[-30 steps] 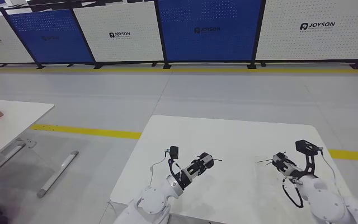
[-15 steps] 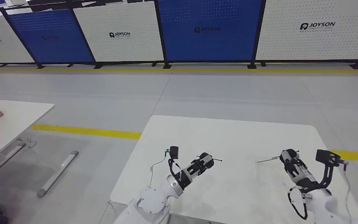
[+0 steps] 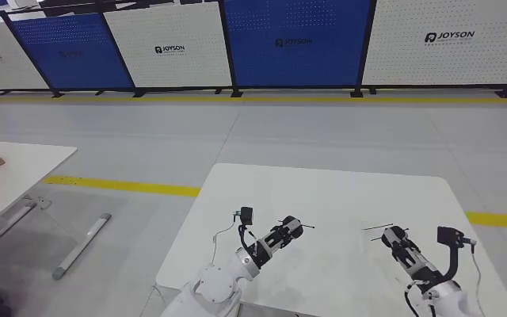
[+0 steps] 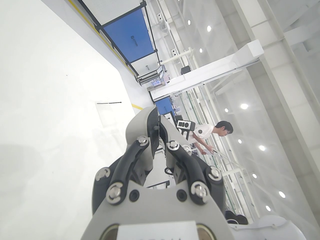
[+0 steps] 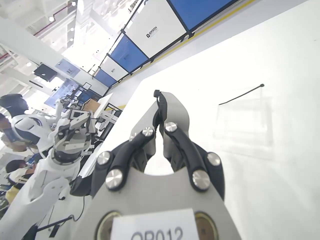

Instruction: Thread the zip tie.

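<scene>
A thin black zip tie (image 3: 379, 227) lies flat on the white table (image 3: 317, 190), right of its middle. My right gripper (image 3: 391, 234) hovers just beside and nearer than the tie, fingers shut on another thin black zip tie. In the right wrist view the zip tie (image 5: 241, 94) lies on the table off to one side of the shut right gripper (image 5: 158, 96). My left gripper (image 3: 291, 225) sits near the table's middle, pointing toward the tie, also shut. The left wrist view has the zip tie (image 4: 109, 103) lying on the table out past the left gripper (image 4: 158, 116).
A faint clear rectangular sheet (image 5: 245, 126) lies on the table against the zip tie. The table's near edge runs close under both arms. A second white table (image 3: 24, 166) stands far off to the left, and blue and white panels (image 3: 297, 43) line the back.
The right arm swung outward to the right, then came back with its gripper a little nearer the front edge, beside the zip tie. The left arm and the tie have not moved.
</scene>
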Controlling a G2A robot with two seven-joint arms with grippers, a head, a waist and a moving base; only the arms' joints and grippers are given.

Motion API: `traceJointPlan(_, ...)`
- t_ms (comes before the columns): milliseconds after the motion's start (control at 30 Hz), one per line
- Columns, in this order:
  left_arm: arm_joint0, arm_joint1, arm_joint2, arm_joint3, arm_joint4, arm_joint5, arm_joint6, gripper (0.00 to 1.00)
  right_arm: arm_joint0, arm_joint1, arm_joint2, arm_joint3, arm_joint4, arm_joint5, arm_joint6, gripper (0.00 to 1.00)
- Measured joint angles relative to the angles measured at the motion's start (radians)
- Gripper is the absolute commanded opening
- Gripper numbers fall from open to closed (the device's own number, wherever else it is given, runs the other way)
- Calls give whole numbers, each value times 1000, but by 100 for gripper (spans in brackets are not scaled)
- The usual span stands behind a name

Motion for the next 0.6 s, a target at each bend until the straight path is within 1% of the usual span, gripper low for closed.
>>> traceJointPlan(133, 0, 0, 0, 0, 0, 0, 0, 0, 0, 0, -1, 0, 2, -1, -2, 0)
traceJointPlan(200, 0, 0, 0, 0, 0, 0, 0, 0, -8, -5, -6, 6, 28, -31, -36, 0)
traceJointPlan(233, 0, 0, 0, 0, 0, 0, 0, 0, -16, -8, -8, 11, 44, -58, -67, 0)
traceJointPlan(300, 0, 0, 0, 0, 0, 0, 0, 0, -38, -15, -16, 28, 74, -136, -169, 0)
traceJointPlan(367, 0, 0, 0, 0, 0, 0, 0, 0, -60, -24, -36, 50, 57, -211, -286, 0)
traceJointPlan(400, 0, 0, 0, 0, 0, 0, 0, 0, -66, -28, -52, 56, 39, -229, -329, 0)
traceJointPlan(467, 0, 0, 0, 0, 0, 0, 0, 0, -63, -37, -95, 68, 2, -235, -425, 0)
traceJointPlan(500, 0, 0, 0, 0, 0, 0, 0, 0, -59, -40, -111, 75, -2, -233, -454, 0)
traceJointPlan(600, 0, 0, 0, 0, 0, 0, 0, 0, -55, -42, -122, 82, 4, -231, -469, 0)
